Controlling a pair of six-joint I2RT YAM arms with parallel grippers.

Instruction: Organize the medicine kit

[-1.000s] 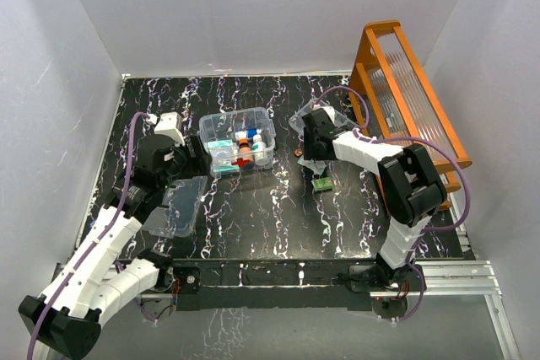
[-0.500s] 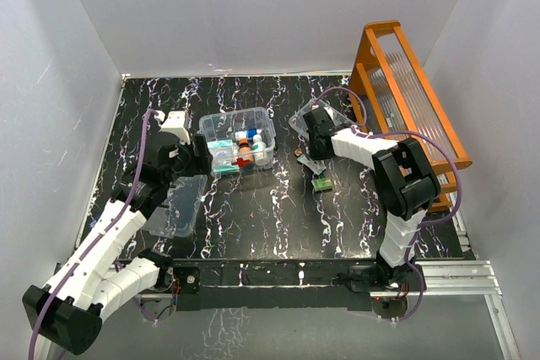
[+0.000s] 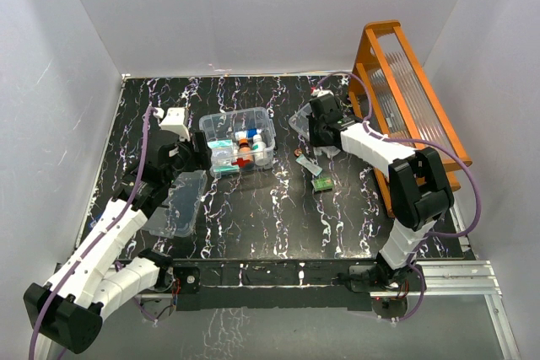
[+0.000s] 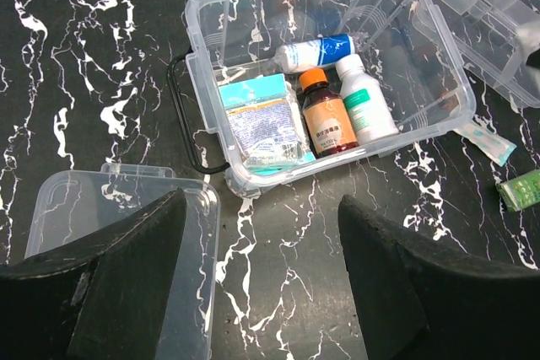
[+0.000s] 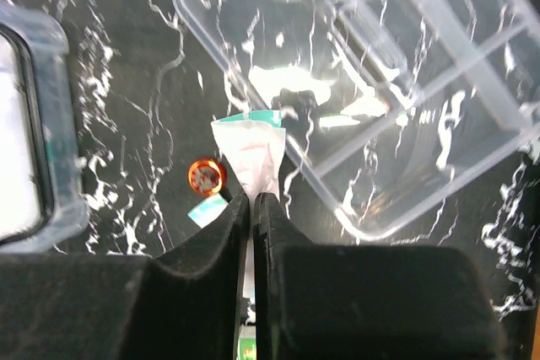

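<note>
Medicine kit tray (image 5: 405,82) cropped, sachet (image 5: 253,153) half hidden in right end effector (image 5: 253,200)

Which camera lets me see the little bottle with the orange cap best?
The left wrist view: the orange-capped bottle lies large and unblocked inside the clear box. The top view shows it only as a tiny speck; the right wrist view misses it.

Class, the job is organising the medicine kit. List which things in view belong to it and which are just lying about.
Belong: clear kit box, flat lid, divided tray, white sachet in the right hand, green packet.
Lying about: orange rack; perhaps the small orange disc, too small to identify.
</note>
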